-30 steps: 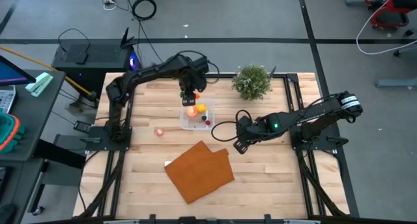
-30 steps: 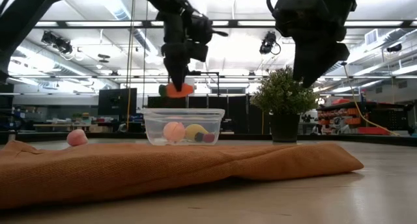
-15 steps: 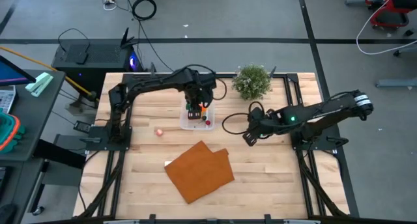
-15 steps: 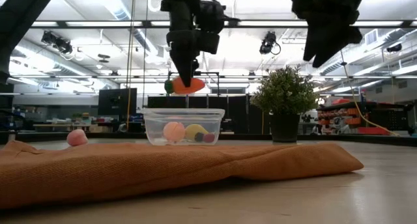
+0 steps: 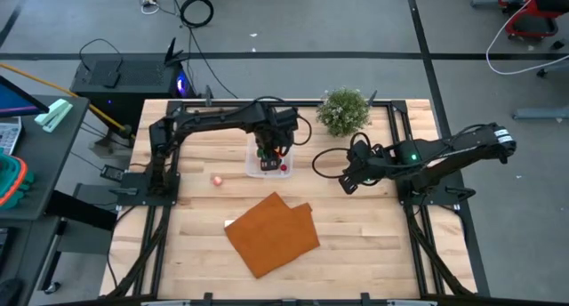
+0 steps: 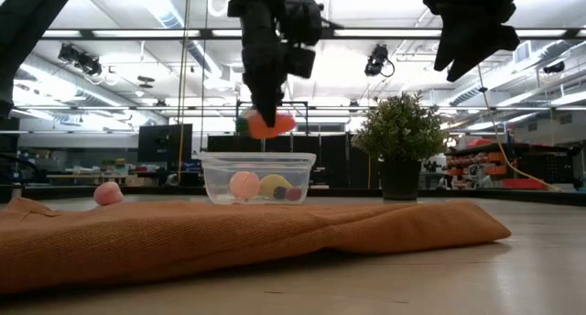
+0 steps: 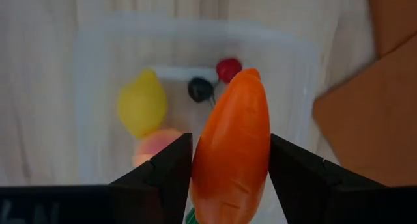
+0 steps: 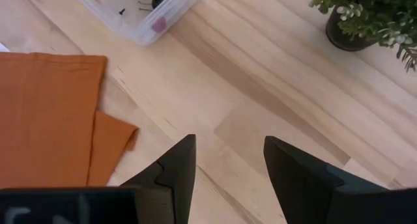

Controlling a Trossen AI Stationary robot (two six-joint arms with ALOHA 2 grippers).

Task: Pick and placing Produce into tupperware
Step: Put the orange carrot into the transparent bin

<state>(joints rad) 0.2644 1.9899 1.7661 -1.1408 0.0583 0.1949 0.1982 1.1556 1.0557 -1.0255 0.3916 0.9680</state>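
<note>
No text, label, brand, number or sign is showing clearly enough to be read in any view. Pale marks are sitting on the dark band at the lower edge of both wrist views, but they are cut off and blurred, so their letters cannot be told.
</note>
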